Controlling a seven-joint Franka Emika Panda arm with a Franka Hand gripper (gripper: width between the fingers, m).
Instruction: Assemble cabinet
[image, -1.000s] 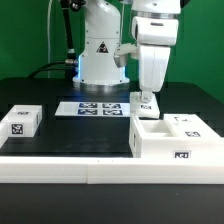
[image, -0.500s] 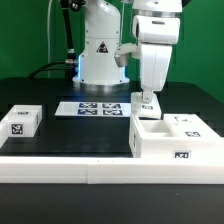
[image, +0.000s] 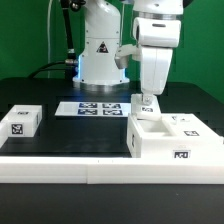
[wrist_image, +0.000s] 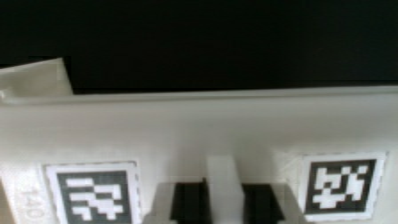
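The cabinet (image: 176, 143), a large white box with black-and-white tags, lies on the black table at the exterior view's right. My gripper (image: 146, 98) stands upright over its far left corner, where a small tagged white part (image: 145, 104) rises. In the wrist view a white face (wrist_image: 214, 120) fills the lower part of the picture, with two tags on it. My gripper (wrist_image: 222, 200) has its dark fingers (wrist_image: 183, 203) closed on a thin white rib between the tags.
A small white tagged block (image: 20, 121) sits at the exterior view's left. The marker board (image: 98, 108) lies in front of the robot base (image: 100, 60). A white ledge (image: 70, 165) runs along the table's near edge.
The cabinet has shifted slightly toward the exterior view's left and looks a little higher. My gripper has barely moved.
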